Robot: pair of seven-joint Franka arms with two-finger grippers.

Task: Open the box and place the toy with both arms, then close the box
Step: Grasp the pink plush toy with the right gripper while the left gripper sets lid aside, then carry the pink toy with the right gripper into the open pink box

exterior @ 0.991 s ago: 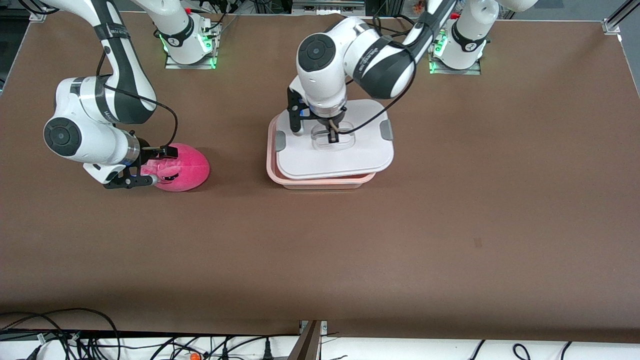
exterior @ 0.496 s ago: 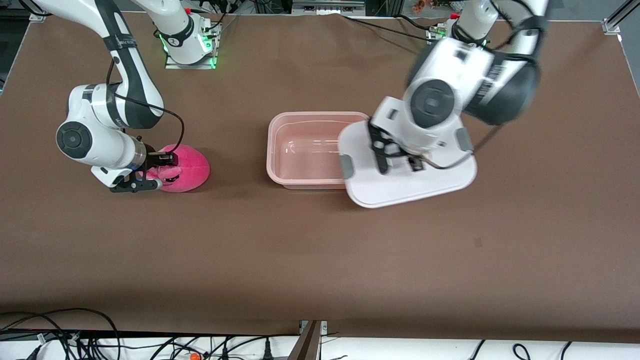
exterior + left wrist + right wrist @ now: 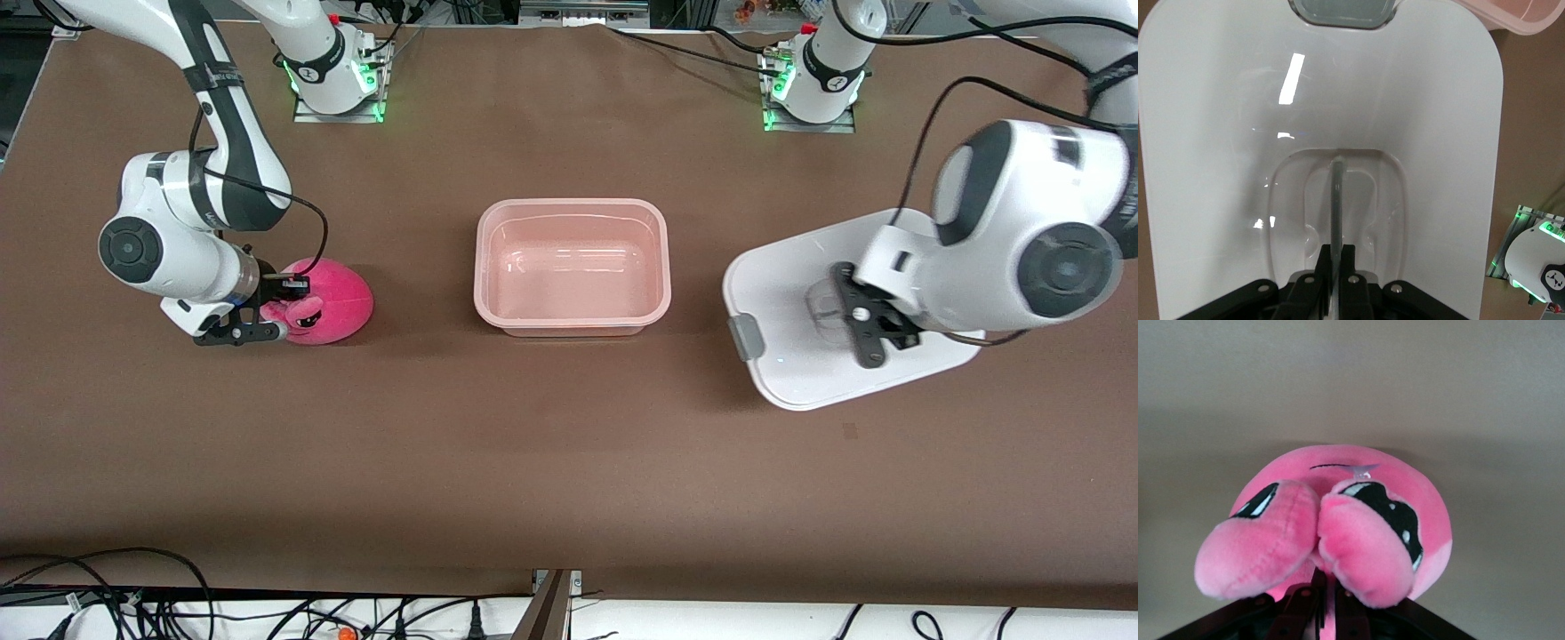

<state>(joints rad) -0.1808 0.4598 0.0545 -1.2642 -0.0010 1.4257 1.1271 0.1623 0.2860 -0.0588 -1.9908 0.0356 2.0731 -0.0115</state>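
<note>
The box (image 3: 572, 267) sits open near the middle of the table (image 3: 551, 444), its pale pink tub bare inside, with only light glinting off its bottom. Its white lid (image 3: 800, 302) is off and held up over the table toward the left arm's end, well apart from the tub, tilted, with one grey clip (image 3: 745, 337) showing on the edge turned toward the box. The left gripper (image 3: 861, 327) is clamped on the lid's clear centre handle (image 3: 1336, 200); in the left wrist view the fingers (image 3: 1338, 267) pinch the thin handle bar between them.

The toy (image 3: 324, 300) lies on the table toward the right arm's end, well apart from the box. The right gripper (image 3: 267, 311) is down at it, its jaws closed narrowly on the plush; the right wrist view shows the fingers (image 3: 1328, 603) squeezing the toy (image 3: 1338, 527) under its two pink flaps.

The table has a plain brown top. Black cables (image 3: 133, 596) trail along its edge nearest the front camera.
</note>
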